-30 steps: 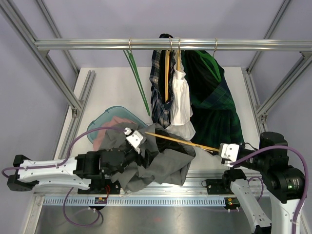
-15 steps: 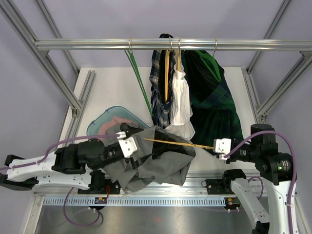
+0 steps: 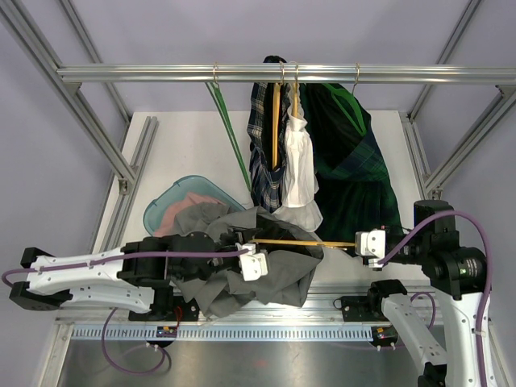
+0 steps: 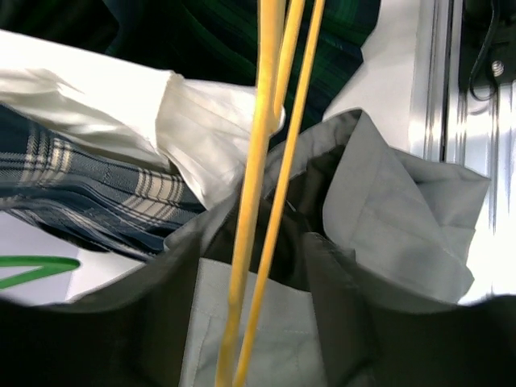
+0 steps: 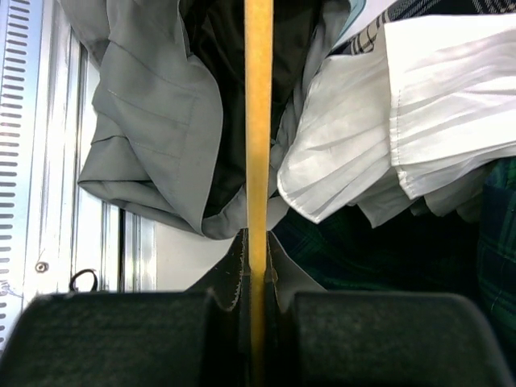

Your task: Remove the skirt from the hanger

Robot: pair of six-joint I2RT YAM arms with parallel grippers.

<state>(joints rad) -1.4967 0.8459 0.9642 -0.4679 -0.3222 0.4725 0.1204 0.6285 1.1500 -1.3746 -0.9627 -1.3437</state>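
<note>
The right gripper (image 5: 258, 270) is clamped tight on one end of the yellow wooden hanger (image 3: 306, 242), whose long axis runs nearly level from that grip leftward above the grey skirt (image 3: 286, 278). The skirt lies bunched at the near edge of the table (image 3: 185, 153), beneath the hanger's bare other end. The left gripper (image 3: 251, 264) is above that cloth, its open jaws around the hanger's bare end, and is the nearer arm.

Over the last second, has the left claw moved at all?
Yes. The left claw has shifted right and toward the table's near edge, away from the teal tub, and now sits over the grey skirt.
</note>
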